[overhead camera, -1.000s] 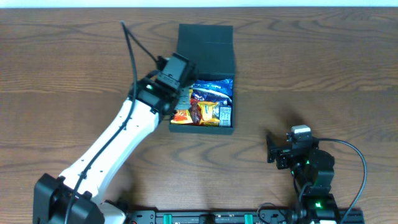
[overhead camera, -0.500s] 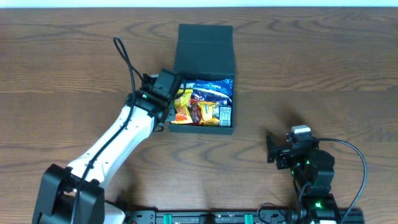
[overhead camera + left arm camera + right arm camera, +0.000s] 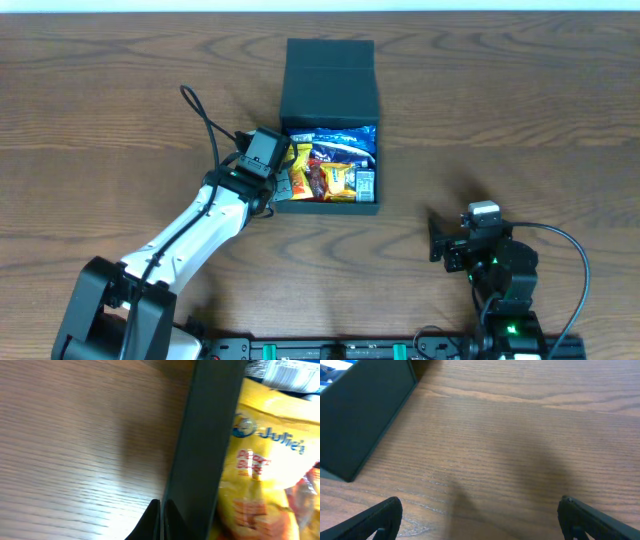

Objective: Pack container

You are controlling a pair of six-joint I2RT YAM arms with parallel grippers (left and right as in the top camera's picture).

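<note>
The dark teal container point(image 3: 330, 85) stands at the table's middle back, its flap lid raised at the far side. Several snack packets point(image 3: 330, 172) fill it. My left gripper point(image 3: 272, 186) is shut and empty, its tips against the outside of the container's left wall near the front corner. In the left wrist view the closed fingertips point(image 3: 161, 512) touch that dark wall point(image 3: 202, 435), and a yellow packet point(image 3: 260, 460) lies just inside. My right gripper point(image 3: 437, 240) is open and empty over bare table at the right front point(image 3: 480, 520).
The container's near right corner point(image 3: 360, 415) shows in the right wrist view, well left of the open fingers. The wood table point(image 3: 520, 110) surrounds the container on all sides. The left arm's cable point(image 3: 205, 120) loops over the table left of the container.
My left gripper has come out of the container, moved down to its left wall, and shut. The container has shifted slightly to the right. The right arm has not moved.
</note>
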